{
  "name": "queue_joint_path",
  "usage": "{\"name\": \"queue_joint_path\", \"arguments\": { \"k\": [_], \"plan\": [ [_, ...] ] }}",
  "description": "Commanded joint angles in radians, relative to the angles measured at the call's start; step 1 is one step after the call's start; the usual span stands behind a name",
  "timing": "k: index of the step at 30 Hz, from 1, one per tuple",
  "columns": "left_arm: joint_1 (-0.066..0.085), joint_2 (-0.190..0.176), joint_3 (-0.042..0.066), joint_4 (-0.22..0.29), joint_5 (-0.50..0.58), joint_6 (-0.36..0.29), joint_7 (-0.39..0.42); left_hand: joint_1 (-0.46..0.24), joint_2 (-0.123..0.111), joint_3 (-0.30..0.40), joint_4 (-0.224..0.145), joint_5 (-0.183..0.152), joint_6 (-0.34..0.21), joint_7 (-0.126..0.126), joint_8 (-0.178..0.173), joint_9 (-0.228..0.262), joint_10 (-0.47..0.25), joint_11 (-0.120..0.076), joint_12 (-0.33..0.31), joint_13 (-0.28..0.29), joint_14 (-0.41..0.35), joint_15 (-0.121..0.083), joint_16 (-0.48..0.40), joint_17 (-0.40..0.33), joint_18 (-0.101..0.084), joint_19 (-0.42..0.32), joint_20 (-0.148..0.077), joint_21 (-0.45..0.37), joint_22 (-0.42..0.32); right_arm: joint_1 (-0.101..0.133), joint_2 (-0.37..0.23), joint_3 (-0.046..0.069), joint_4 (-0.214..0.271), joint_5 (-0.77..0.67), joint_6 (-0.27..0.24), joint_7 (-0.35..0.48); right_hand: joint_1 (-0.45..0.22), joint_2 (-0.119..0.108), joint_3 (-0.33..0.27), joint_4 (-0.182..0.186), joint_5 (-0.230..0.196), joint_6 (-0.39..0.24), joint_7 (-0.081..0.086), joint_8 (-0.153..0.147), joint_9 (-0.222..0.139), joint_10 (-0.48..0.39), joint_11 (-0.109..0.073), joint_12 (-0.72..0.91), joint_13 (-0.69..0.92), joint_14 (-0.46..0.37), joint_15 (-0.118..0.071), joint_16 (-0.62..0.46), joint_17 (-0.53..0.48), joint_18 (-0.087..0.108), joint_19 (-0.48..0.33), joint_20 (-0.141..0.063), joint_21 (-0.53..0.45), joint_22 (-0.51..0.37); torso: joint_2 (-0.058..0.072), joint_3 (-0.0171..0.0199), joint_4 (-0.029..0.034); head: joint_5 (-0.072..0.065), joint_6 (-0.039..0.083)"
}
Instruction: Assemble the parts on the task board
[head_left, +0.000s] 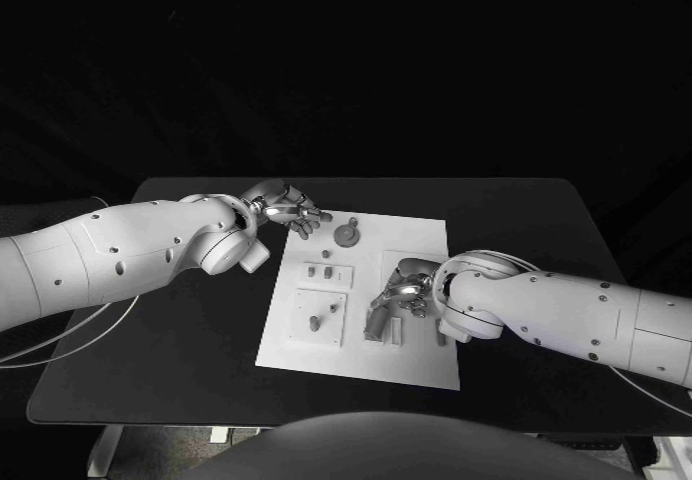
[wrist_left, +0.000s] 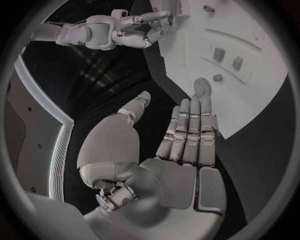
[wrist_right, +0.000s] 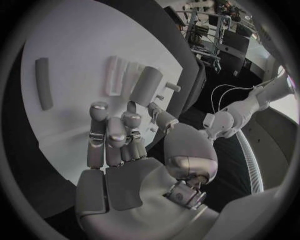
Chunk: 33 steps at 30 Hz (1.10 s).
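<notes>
Black tabletop (head_left: 173, 340) carries the task board (head_left: 418, 360); left hand (head_left: 284, 207) hovers spread at its far corner, right hand (head_left: 402, 292) curls, holding a cylinder, mid-board.

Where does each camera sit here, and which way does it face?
Head view: on the robot's head, looking down at the white rectangular task board; both white arms show, left hand and right hand.
Left wrist view: behind the left hand, facing the board's edge.
Right wrist view: behind the right hand, facing the board.
Shared: the left wrist view also shows the right hand.
</notes>
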Motion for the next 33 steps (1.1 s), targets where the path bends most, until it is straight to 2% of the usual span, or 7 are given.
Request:
{"name": "queue_joint_path", "arguments": {
  "k": [1, 5, 15, 18, 25, 29, 33],
  "plan": [
    [0.001, -0.001, 0.001, 0.001, -0.006, 0.018, -0.005, -0.009, -0.002, -0.005, 0.002, -0.003, -0.007, 0.001, 0.005, -0.001, -0.007, -0.003, -0.004, 0.002, -0.004, -0.001, -0.004, 0.002, 0.015, -0.007, 0.002, -0.006, 0.001, -0.010, -0.006, -0.008, -0.004, 0.031, 0.017, 0.031, -0.016, -0.005, -0.003, -0.004, 0.007, 0.007, 0.002, -0.002, 0.000, 0.002, -0.005, -0.001, -0.001, 0.005, -0.008, -0.003, -0.001, 0.047, 0.002, -0.002, 0.005, 0.017, 0.000, -0.0004, -0.0001, 0.000, 0.000],
    [0.001, 0.000, 0.001, 0.000, -0.006, 0.020, -0.007, -0.010, -0.002, -0.005, 0.002, -0.003, -0.007, 0.001, 0.005, -0.002, -0.008, -0.002, -0.004, 0.002, -0.004, -0.001, -0.004, 0.002, 0.015, -0.007, 0.002, -0.007, 0.001, -0.010, -0.005, -0.008, -0.007, 0.055, 0.039, 0.045, -0.017, -0.006, -0.005, -0.006, 0.007, 0.006, 0.002, -0.003, 0.000, 0.002, -0.005, -0.001, -0.002, 0.005, -0.008, -0.003, -0.001, 0.047, 0.002, -0.001, 0.005, 0.017, 0.001, 0.0002, -0.0001, 0.002, 0.000],
    [0.002, -0.001, 0.001, 0.001, -0.010, 0.027, -0.015, -0.010, -0.005, -0.005, 0.003, -0.003, -0.010, 0.002, 0.004, -0.003, -0.011, -0.001, -0.006, 0.001, -0.005, -0.001, -0.006, 0.003, 0.015, -0.007, 0.002, -0.008, 0.001, -0.010, 0.000, -0.008, -0.025, 0.070, 0.082, 0.044, -0.018, -0.004, -0.008, -0.010, 0.007, -0.001, 0.004, -0.008, -0.002, -0.001, -0.003, -0.004, -0.003, 0.002, -0.007, -0.005, -0.002, 0.047, -0.002, 0.000, 0.003, 0.016, 0.000, -0.0010, 0.0003, 0.002, 0.000],
    [0.002, -0.001, 0.000, 0.000, -0.010, 0.027, -0.015, -0.010, -0.005, -0.004, 0.003, -0.003, -0.010, 0.002, 0.004, -0.003, -0.012, -0.001, -0.007, 0.001, -0.005, -0.001, -0.006, 0.003, 0.015, -0.007, 0.002, -0.008, 0.002, -0.010, 0.000, -0.008, -0.025, 0.065, 0.072, 0.045, -0.020, -0.009, -0.010, -0.011, 0.007, -0.003, 0.005, -0.010, -0.002, -0.003, -0.002, -0.005, -0.003, 0.001, -0.006, -0.006, -0.002, 0.047, -0.003, 0.001, 0.002, 0.016, 0.000, -0.0008, 0.0002, 0.003, 0.000],
    [0.002, -0.001, 0.000, 0.001, -0.011, 0.028, -0.016, -0.009, -0.005, -0.004, 0.003, -0.003, -0.011, 0.002, 0.004, -0.003, -0.013, 0.000, -0.008, 0.001, -0.004, -0.001, -0.006, 0.004, 0.015, -0.007, 0.002, -0.008, 0.002, -0.010, -0.003, -0.008, -0.028, 0.041, 0.045, 0.050, -0.029, -0.040, -0.016, -0.003, 0.007, -0.009, 0.008, -0.016, -0.004, -0.004, 0.001, -0.005, -0.002, 0.000, -0.004, -0.006, -0.002, 0.047, -0.002, 0.002, 0.001, 0.015, 0.000, -0.0007, 0.0005, 0.003, 0.000],
    [0.002, -0.002, 0.000, 0.001, -0.011, 0.026, -0.015, -0.008, -0.005, -0.003, 0.003, -0.003, -0.011, 0.002, 0.003, -0.003, -0.014, 0.000, -0.008, 0.001, -0.004, -0.001, -0.007, 0.004, 0.015, -0.007, 0.002, -0.008, 0.002, -0.010, -0.004, -0.008, -0.027, 0.033, 0.033, 0.053, -0.030, -0.044, -0.015, 0.002, 0.007, -0.009, 0.008, -0.016, -0.004, -0.004, 0.001, -0.005, -0.002, 0.000, -0.004, -0.006, -0.002, 0.047, -0.001, 0.002, 0.000, 0.014, 0.000, -0.0003, -0.0002, 0.003, 0.000],
    [0.002, -0.001, 0.000, 0.001, -0.012, 0.026, -0.014, -0.008, -0.005, -0.003, 0.003, -0.003, -0.011, 0.003, 0.004, -0.003, -0.014, 0.000, -0.008, 0.001, -0.004, -0.001, -0.007, 0.004, 0.015, -0.007, 0.002, -0.008, 0.002, -0.010, -0.010, -0.008, -0.024, 0.008, -0.007, 0.076, -0.032, -0.053, -0.015, 0.006, 0.007, -0.009, 0.008, -0.017, -0.004, -0.004, 0.001, -0.004, -0.002, 0.001, -0.004, -0.006, -0.002, 0.047, 0.000, 0.001, 0.000, 0.014, 0.000, 0.0000, -0.0003, 0.004, 0.000]
  ]
}}
